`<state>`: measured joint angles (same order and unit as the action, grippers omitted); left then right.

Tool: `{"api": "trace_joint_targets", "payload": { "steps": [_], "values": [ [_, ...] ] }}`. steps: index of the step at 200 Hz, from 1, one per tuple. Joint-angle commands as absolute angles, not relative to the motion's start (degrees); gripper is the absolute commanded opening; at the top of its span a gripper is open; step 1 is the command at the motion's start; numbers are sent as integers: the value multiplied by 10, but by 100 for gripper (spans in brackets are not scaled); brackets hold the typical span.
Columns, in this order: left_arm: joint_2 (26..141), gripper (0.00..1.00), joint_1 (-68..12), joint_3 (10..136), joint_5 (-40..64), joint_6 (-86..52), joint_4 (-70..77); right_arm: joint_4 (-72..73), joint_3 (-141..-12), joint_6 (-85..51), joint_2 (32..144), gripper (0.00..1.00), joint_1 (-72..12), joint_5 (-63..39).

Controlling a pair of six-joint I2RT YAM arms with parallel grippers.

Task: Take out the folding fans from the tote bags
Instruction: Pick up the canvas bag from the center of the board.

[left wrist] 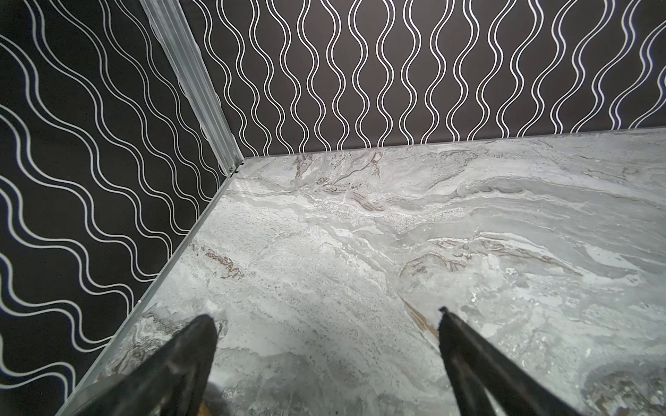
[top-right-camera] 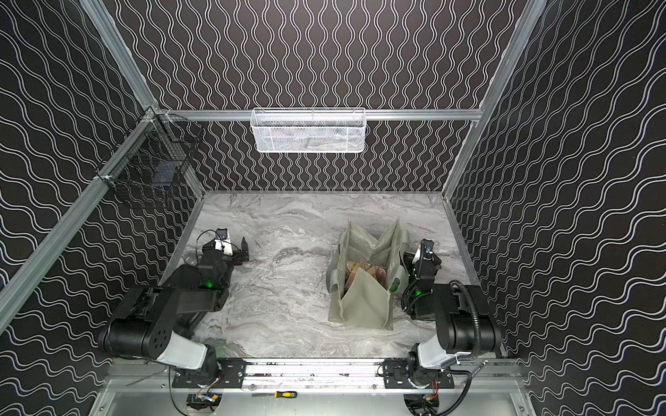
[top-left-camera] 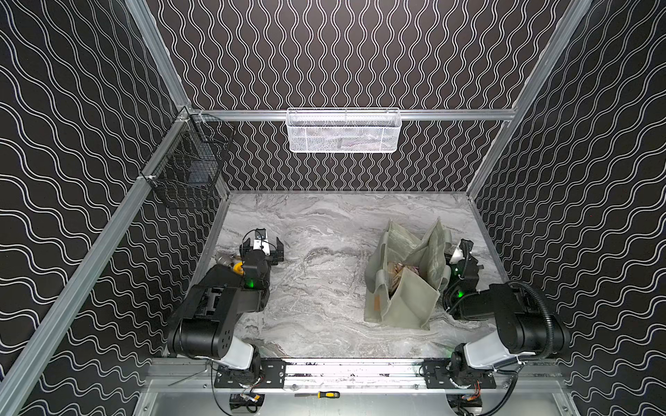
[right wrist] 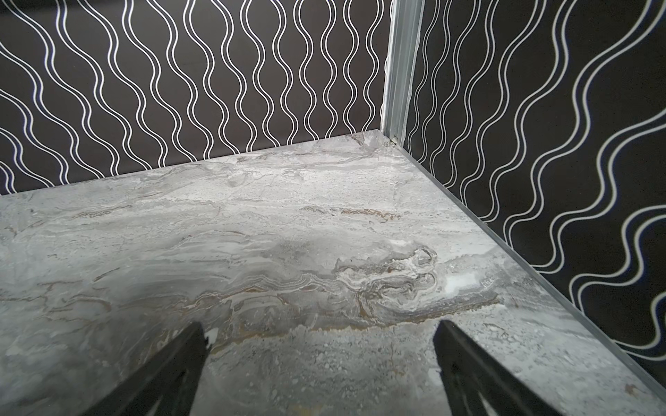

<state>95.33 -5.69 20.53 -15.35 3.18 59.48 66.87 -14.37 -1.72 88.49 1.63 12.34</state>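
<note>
At the table (top-left-camera: 317,230) sides, left tool (left wrist: 324,314) and right tool (right wrist: 320,324) gape empty, tote bag (top-left-camera: 407,306) beside the right

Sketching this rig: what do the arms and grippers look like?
Left arm and right arm: black links, pale grey base segments, green lights. A ribbed black conduit runs along the right arm. Left gripper and right gripper: two tapered black fingers.
</note>
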Motion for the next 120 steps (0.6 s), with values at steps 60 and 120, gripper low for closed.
{"api": "trace_joint_targets", "payload": {
  "steps": [60, 120],
  "values": [
    [954, 99, -57, 205, -150, 29, 610, 693, -143, -18, 883, 100, 16, 122],
    [930, 99, -107, 153, -237, 62, 705, 709, -133, -1, 882, 100, 15, 82]
  ]
}}
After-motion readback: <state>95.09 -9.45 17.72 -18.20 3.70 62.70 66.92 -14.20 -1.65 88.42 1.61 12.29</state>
